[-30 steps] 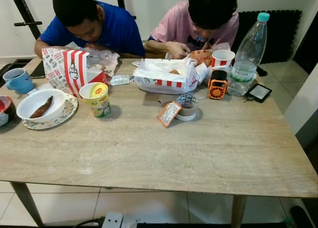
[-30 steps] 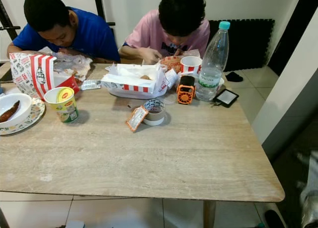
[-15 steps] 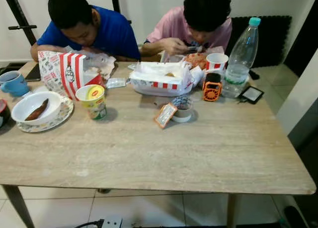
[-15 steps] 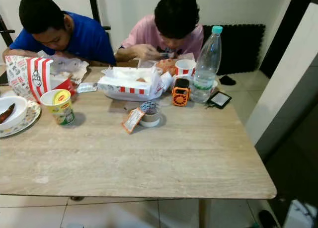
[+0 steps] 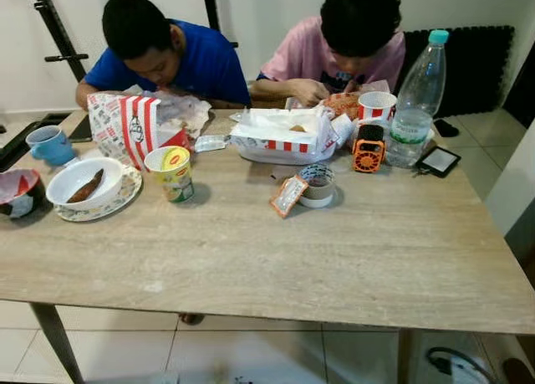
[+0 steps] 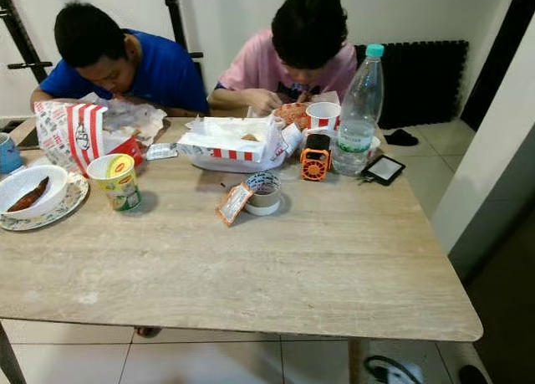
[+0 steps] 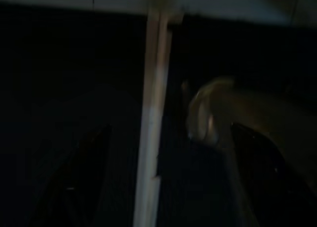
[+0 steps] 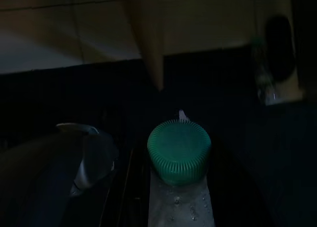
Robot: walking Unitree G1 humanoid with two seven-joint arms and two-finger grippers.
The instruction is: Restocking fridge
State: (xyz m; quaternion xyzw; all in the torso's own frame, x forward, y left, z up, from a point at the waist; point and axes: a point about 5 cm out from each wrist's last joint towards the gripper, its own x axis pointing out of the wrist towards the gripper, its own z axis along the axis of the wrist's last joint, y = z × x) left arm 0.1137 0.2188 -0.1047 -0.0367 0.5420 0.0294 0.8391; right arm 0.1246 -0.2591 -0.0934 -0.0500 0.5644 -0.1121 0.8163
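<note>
In the right wrist view a clear water bottle with a ribbed green cap [image 8: 179, 151] stands up between the dark fingers of my right gripper [image 8: 173, 207], held low over the shaded floor. My left gripper [image 7: 168, 187] hangs in the dark beside a pale table leg [image 7: 152, 113]; its two black fingers [image 7: 81, 177] stand wide apart with nothing between them. On the wooden table [image 5: 276, 258] ahead stands a second, tall water bottle with a teal cap [image 5: 415, 99], at the far right beside an orange mini fan [image 5: 366, 150].
Two people sit eating at the table's far side. On it lie a red-striped food box [image 5: 284, 133], a striped bag [image 5: 129, 129], a noodle cup [image 5: 173, 171], a tape roll [image 5: 316, 186], a bowl on a plate [image 5: 86, 183], a blue mug [image 5: 50, 144]. A cable [image 5: 451, 366] lies on the floor.
The whole picture has shifted, so the camera has moved; more of the table's left end and the red bowl show now. The people keep eating. Things on the table stay put.
</note>
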